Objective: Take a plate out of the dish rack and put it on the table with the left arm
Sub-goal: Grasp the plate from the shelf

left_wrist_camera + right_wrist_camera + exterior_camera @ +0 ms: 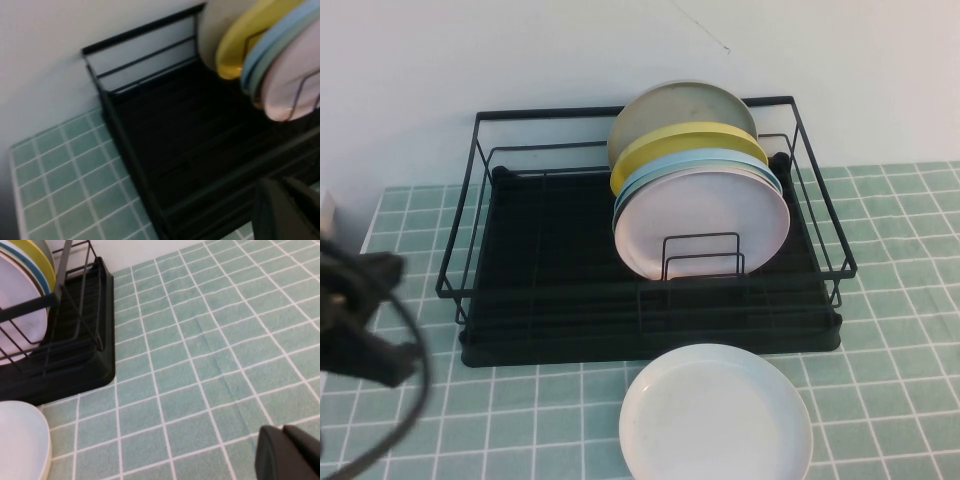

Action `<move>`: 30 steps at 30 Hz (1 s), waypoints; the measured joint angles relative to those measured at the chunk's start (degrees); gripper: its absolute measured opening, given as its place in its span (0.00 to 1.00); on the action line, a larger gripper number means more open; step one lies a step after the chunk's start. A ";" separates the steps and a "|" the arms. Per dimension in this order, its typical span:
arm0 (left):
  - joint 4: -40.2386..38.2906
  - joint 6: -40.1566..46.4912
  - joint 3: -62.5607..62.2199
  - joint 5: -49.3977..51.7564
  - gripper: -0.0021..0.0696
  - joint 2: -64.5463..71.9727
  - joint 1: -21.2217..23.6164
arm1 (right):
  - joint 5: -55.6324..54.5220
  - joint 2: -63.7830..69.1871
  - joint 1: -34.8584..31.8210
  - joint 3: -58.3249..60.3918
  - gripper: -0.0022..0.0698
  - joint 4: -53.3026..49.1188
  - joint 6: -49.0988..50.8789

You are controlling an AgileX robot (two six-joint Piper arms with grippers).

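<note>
The pale pink plate (pixel 705 215) stands upright at the front of a row of plates in the black wire dish rack (pixel 550 250), leaning against the small wire divider. The left wrist view shows the same plate (pixel 295 85) over the rack's dark tray (pixel 200 140). My left arm (pixel 365 315) is at the table's left edge, well left of the rack. Its gripper (pixel 287 210) is shut and holds nothing. My right gripper (pixel 287 452) hovers shut and empty over the green tiled table (pixel 210 340), right of the rack (pixel 75 355).
A white plate (pixel 715 415) lies flat on the tiles just in front of the rack. Behind the pink plate stand a light blue plate (pixel 670 165), a yellow plate (pixel 660 150) and a beige plate (pixel 680 105). A white wall rises behind the rack.
</note>
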 joint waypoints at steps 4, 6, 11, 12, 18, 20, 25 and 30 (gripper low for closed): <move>-13.13 17.84 -3.08 0.91 0.02 8.20 -2.79 | 0.00 0.00 0.00 0.00 0.03 0.00 0.00; -18.37 25.91 -5.25 2.62 0.02 12.33 -3.24 | 0.00 0.00 0.00 0.00 0.03 0.00 0.00; -33.44 44.83 -11.26 8.35 0.02 24.11 -3.34 | 0.00 0.00 0.00 0.00 0.03 0.00 0.00; -36.12 47.63 -12.27 9.37 0.02 25.84 -3.34 | 0.00 0.00 0.00 0.00 0.03 0.00 0.00; -51.50 56.71 -16.12 9.66 0.02 35.50 -3.34 | 0.00 0.00 0.00 0.00 0.03 0.00 0.00; -56.08 59.40 -16.78 8.63 0.04 38.45 -3.34 | 0.00 0.00 0.00 0.00 0.03 0.00 0.00; -58.77 65.75 -19.11 9.12 0.25 43.86 -3.90 | 0.00 0.00 0.00 0.00 0.03 0.00 0.00; -59.34 71.27 -20.90 8.96 0.51 48.24 -6.22 | 0.00 0.00 0.00 0.00 0.03 0.00 0.00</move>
